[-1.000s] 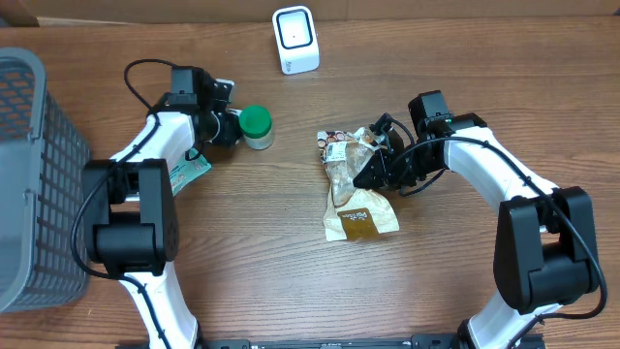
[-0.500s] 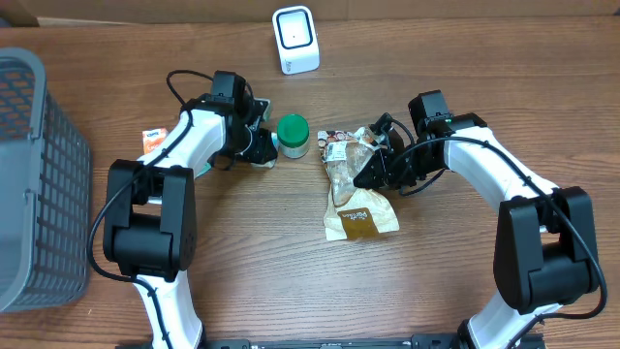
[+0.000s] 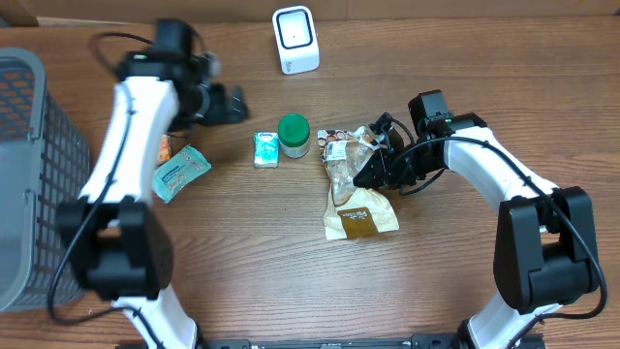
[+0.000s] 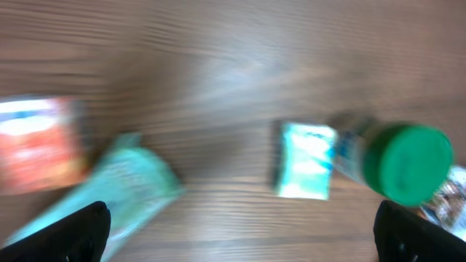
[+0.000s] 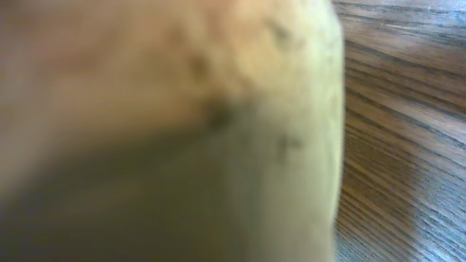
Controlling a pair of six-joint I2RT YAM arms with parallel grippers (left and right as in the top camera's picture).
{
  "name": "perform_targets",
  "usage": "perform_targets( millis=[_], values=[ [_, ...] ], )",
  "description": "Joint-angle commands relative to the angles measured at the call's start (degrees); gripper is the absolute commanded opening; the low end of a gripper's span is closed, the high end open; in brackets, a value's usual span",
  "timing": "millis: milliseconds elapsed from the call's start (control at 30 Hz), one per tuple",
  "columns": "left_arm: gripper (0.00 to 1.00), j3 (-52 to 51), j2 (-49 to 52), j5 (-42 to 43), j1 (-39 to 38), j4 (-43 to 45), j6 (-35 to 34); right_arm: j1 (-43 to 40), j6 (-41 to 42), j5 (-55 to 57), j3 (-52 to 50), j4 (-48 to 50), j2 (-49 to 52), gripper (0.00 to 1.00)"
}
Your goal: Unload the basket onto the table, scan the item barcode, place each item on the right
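A grey basket (image 3: 29, 174) stands at the table's (image 3: 455, 291) left edge. The left gripper (image 3: 225, 105) hangs above the wood toward the far left corner, its jaws spread wide and holding nothing. Below it lie an orange packet (image 3: 165, 147) and a long teal packet (image 3: 181, 173). Further right, a small teal packet (image 3: 265, 149) lies just beside a green-lidded jar (image 3: 294, 136), which stands upright and free.

The white scanner (image 3: 294, 40) sits at the far edge, near the middle. The snack bag (image 3: 356, 184), probably the item to scan, lies right of centre with its long axis running from far edge to near edge and its white label (image 3: 336, 150) at the far end. The right gripper (image 3: 376, 167) is clamped on the bag's right side, and the right wrist camera shows mostly blurred tan wrapper, with bare wood along the right side.

The scanner lies beyond the bag and to its left, so the right arm, already holding the bag, is the better placed to carry it there.

Half a second ago the left gripper was down at the jar. It has since let go and swung up and away to the left, uncovering the small teal packet. The right arm and bag have not moved.
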Motion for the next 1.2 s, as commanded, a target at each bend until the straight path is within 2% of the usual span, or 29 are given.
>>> perform_targets(
  millis=[0, 133, 267, 300, 333, 367, 400, 467, 533, 600, 633, 667, 700, 733, 767, 867, 1167],
  values=[
    [0.98, -0.24, -1.49, -9.14, 7.41, -1.07, -2.97, 0.20, -0.24, -0.46, 0.20, 0.20, -0.57, 0.04],
    [0.97, -6.49, -1.46, -11.45, 14.27, 3.13, -3.13, 0.20, -0.24, -0.44, 0.20, 0.22, -0.57, 0.04],
    [0.92, -14.97, -1.46, -10.62, 18.84, 12.22, 1.01, 0.20, -0.24, -0.46, 0.20, 0.48, -0.57, 0.04],
    [0.84, -17.03, -1.46, -10.32, 19.39, 14.60, 2.99, 0.20, -0.24, -0.46, 0.20, 0.61, -0.57, 0.04],
    [0.80, -18.45, -1.46, -10.25, 19.56, 16.44, 4.46, 0.20, -0.24, -0.46, 0.20, 0.63, -0.57, 0.04],
    [0.62, -21.29, -1.46, -10.27, 19.63, 20.31, 7.48, 0.20, -0.24, -0.44, 0.20, 0.61, -0.57, 0.04],
    [0.54, -22.64, -1.46, -10.25, 19.23, 22.62, 8.72, 0.20, -0.24, -0.46, 0.20, 0.61, -0.57, 0.04],
    [0.50, -23.67, -1.46, -10.23, 18.91, 24.85, 8.76, 0.20, -0.22, -0.46, 0.20, 0.63, -0.57, 0.04],
    [0.42, -24.59, -1.46, -10.25, 18.62, 26.91, 9.49, 0.20, -0.22, -0.46, 0.20, 0.61, -0.57, 0.04],
    [0.40, -25.73, -1.46, -10.27, 18.56, 28.96, 9.62, 0.20, -0.22, -0.46, 0.20, 0.59, -0.57, 0.04],
    [0.27, -26.84, -1.46, -10.23, 18.56, 30.77, 9.66, 0.20, -0.22, -0.46, 0.20, 0.59, -0.57, 0.04],
    [0.22, -27.78, -1.46, -9.99, 18.56, 32.54, 9.68, 0.20, -0.22, -0.46, 0.20, 0.59, -0.57, 0.04],
    [0.23, -28.63, -1.46, -9.22, 18.56, 34.32, 10.10, 0.20, -0.22, -0.46, 0.20, 0.57, -0.57, 0.04],
    [0.28, -29.40, -1.46, -8.04, 18.56, 35.82, 10.84, 0.20, -0.22, -0.46, 0.20, 0.55, -0.57, 0.04],
    [0.37, -30.08, -1.46, -6.16, 18.49, 36.89, 11.69, 0.20, -0.22, -0.46, 0.20, 0.55, -0.57, 0.04],
    [0.48, -32.24, -1.46, -4.31, 17.84, 39.93, 12.81, 0.20, -0.22, -0.46, 0.20, 0.57, -0.57, 0.04],
    [0.43, -36.68, -1.46, -4.76, 15.23, 41.09, 13.66, 0.20, -0.22, -0.46, 0.20, 0.31, -0.57, 0.04]
  ],
)
